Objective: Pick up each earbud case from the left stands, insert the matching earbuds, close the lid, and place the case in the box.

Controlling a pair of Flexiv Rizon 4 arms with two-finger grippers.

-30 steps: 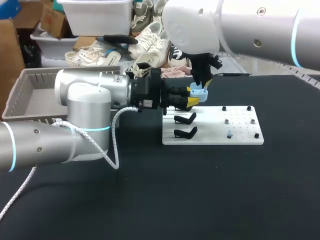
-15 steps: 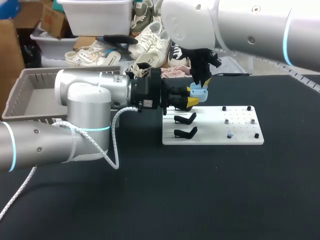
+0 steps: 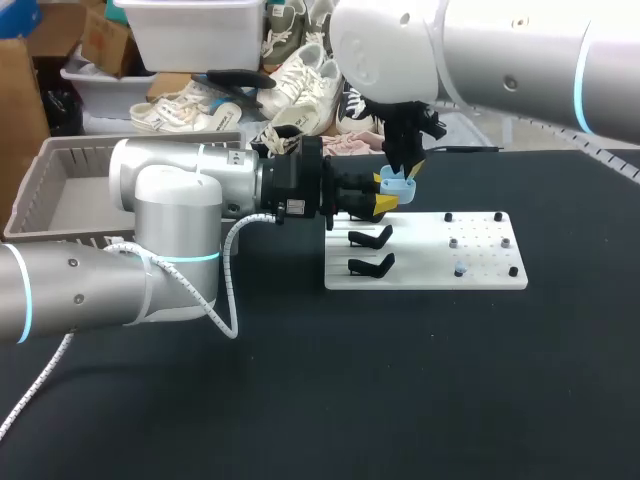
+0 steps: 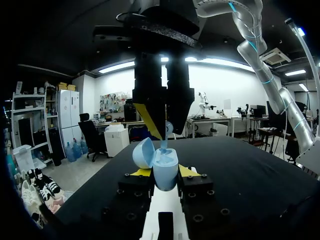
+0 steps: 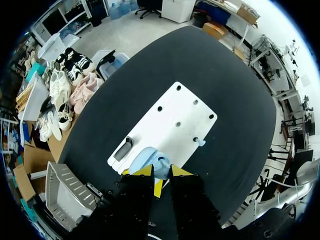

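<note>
Head view overlooks the table (image 3: 400, 380); both wrist views share the case (image 4: 165, 172).

On black table (image 3: 400, 400), white rectangular board (image 3: 430, 262) lies right of centre and grey plastic basket (image 3: 60, 190) sits at left rear. Three black stands (image 3: 370, 237) are on board's left part, small blue earbud (image 3: 459, 270) on its right. The open light-blue earbud case (image 3: 398, 186) is clamped in left gripper (image 3: 385, 195) over board's rear-left edge, with right gripper (image 3: 405, 170) directly above.

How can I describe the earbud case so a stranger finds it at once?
Find the white board on the black table. Above its far left corner, the left gripper holds the earbud case between its yellow tips. It is the only light blue, egg-shaped thing with an open lid; the stands beside it are black.
</note>
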